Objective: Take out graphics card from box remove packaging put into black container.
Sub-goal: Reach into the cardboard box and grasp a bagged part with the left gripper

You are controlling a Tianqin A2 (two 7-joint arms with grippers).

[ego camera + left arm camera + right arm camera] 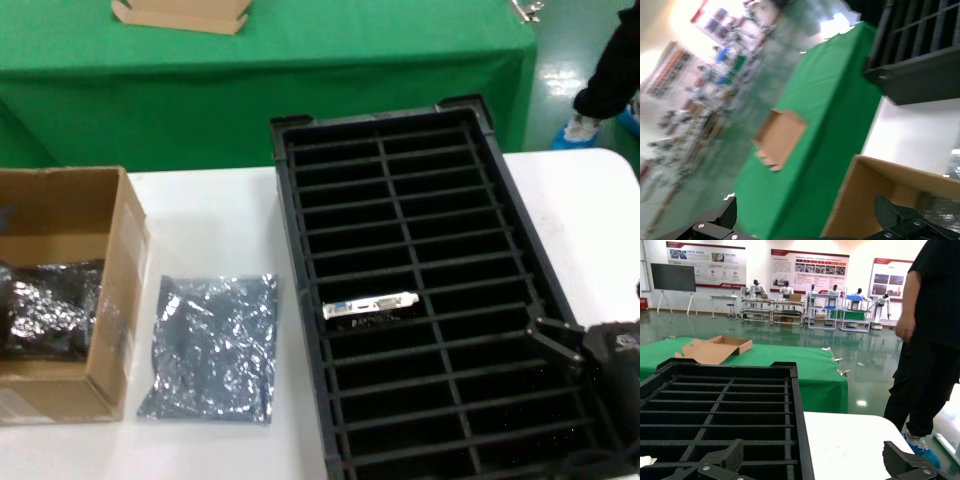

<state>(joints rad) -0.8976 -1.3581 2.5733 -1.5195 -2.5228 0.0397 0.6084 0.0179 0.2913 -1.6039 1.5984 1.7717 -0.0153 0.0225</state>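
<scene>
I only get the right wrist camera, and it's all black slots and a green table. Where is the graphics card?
Observer: The graphics card stands in a slot of the black container's left column, about halfway along, with its silvery bracket up.
Operator: Is the shiny bag on it?
Observer: No. The packaging lies flat on the white table, between the box and the container.
Operator: Where are my grippers?
Observer: The right gripper hangs over the container's right column, at the end nearest the robot. The left gripper is by the box.
</scene>
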